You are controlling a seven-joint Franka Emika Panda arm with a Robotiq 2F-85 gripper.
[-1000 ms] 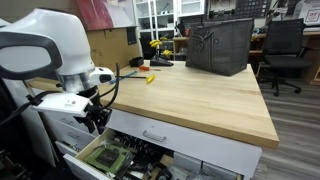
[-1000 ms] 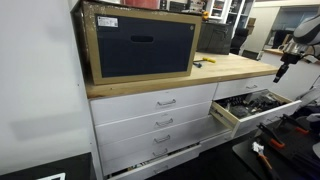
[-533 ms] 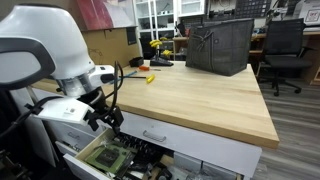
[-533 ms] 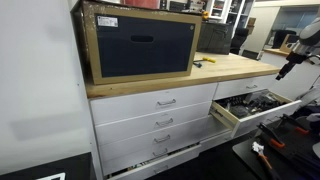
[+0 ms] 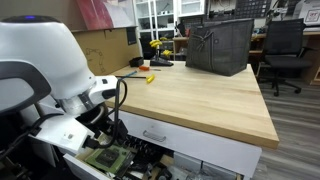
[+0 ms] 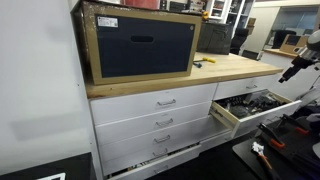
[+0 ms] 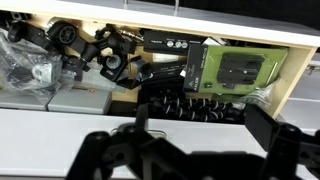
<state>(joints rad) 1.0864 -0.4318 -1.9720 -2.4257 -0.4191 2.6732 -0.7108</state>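
Note:
My gripper [image 7: 202, 135] hangs open above and in front of a pulled-out white drawer [image 7: 150, 145], with nothing between its dark fingers [image 7: 265, 125]. In the drawer lie a green box [image 7: 238, 70], a black flexible tripod [image 7: 185, 105], black camera mounts [image 7: 105, 58] and a clear plastic bag [image 7: 25, 60]. In both exterior views the gripper [image 5: 110, 127] [image 6: 286, 72] is just off the open drawer [image 5: 100, 160] [image 6: 250, 105], at the end of the white arm [image 5: 45, 70].
A wooden countertop [image 5: 190, 95] carries a black fabric bin [image 5: 220, 45] and a yellow tool [image 5: 150, 78]. A cardboard box with a dark panel [image 6: 140, 45] stands on the counter's other end. A lower drawer [image 6: 165, 150] is slightly ajar. An office chair [image 5: 285, 50] stands behind.
The jaws have gone from partly open to wide apart. The arm has pulled back from the drawer front, toward the camera in one exterior view and rightward in the other.

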